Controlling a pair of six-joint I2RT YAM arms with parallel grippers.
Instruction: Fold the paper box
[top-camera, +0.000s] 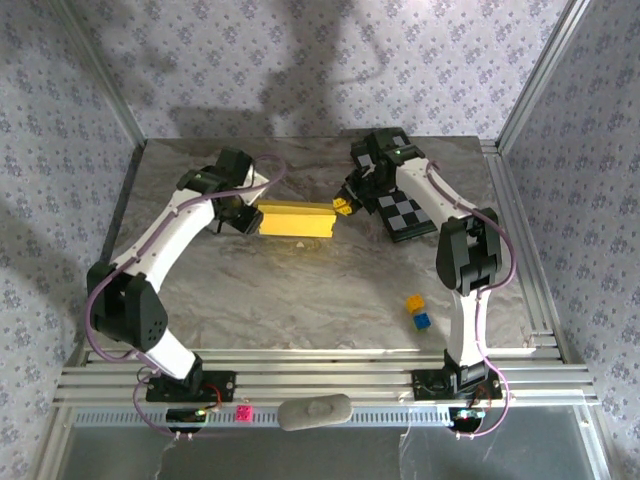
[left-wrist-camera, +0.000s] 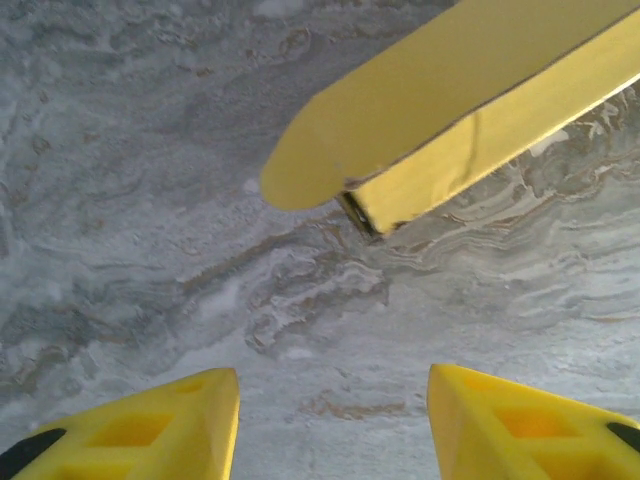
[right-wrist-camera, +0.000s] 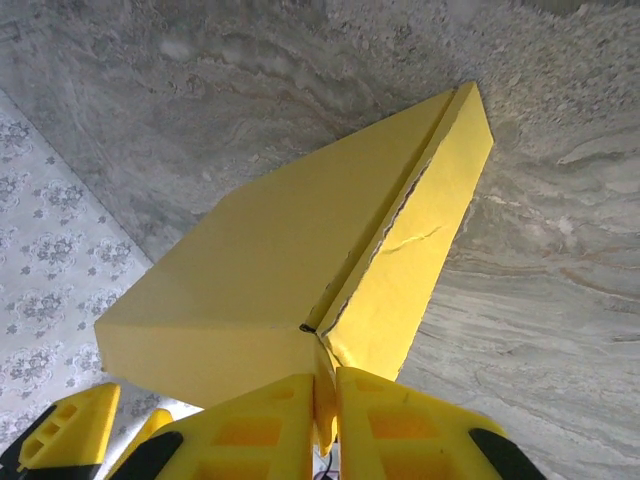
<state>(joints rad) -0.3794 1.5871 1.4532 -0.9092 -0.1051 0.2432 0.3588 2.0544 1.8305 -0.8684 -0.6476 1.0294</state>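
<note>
I see the paper box (top-camera: 295, 220) held up above mid-table (top-camera: 300, 300); my right gripper (right-wrist-camera: 325, 392) is clamped tight on a flap at its right end. My left gripper (left-wrist-camera: 330, 385) hangs part open, empty, just beside the left end

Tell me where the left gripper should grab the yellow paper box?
Probably the rounded flap at the left end of the paper box, coming from the left. It sticks out thin and flat toward the open left gripper, while the right gripper pinches the other end.
</note>
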